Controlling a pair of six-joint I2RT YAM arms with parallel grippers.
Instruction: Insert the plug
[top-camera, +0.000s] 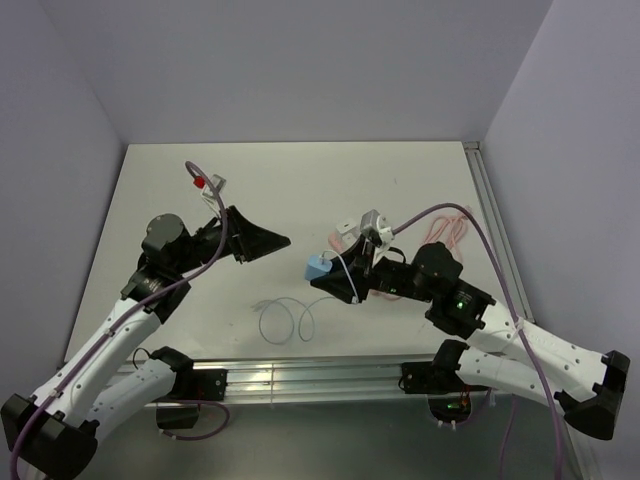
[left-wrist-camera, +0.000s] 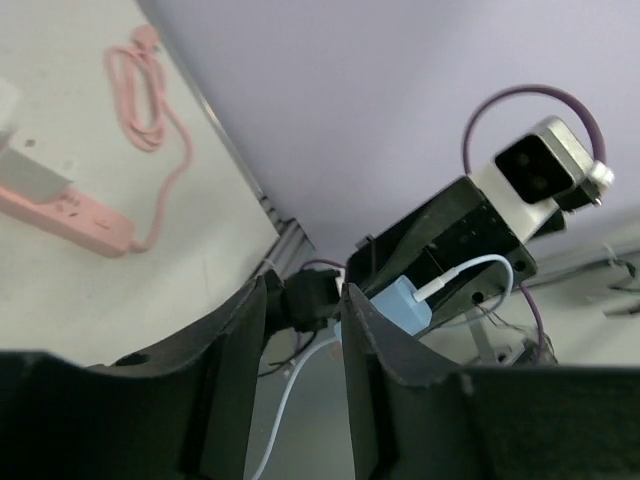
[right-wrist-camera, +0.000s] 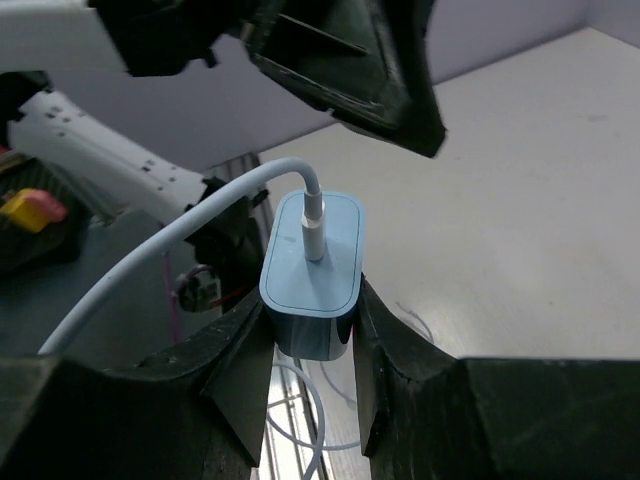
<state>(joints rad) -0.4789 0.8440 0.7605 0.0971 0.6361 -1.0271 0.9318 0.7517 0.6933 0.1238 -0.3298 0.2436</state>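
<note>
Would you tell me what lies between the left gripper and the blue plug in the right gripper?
Nothing: the top view shows only bare table between the left gripper and the blue plug.

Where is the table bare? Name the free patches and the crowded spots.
Free: the far band of the table along its back edge, and the patch between the left arm and the white cable loop. Crowded: centre right, where the right gripper holds the blue charger close to the pink cord.
</note>
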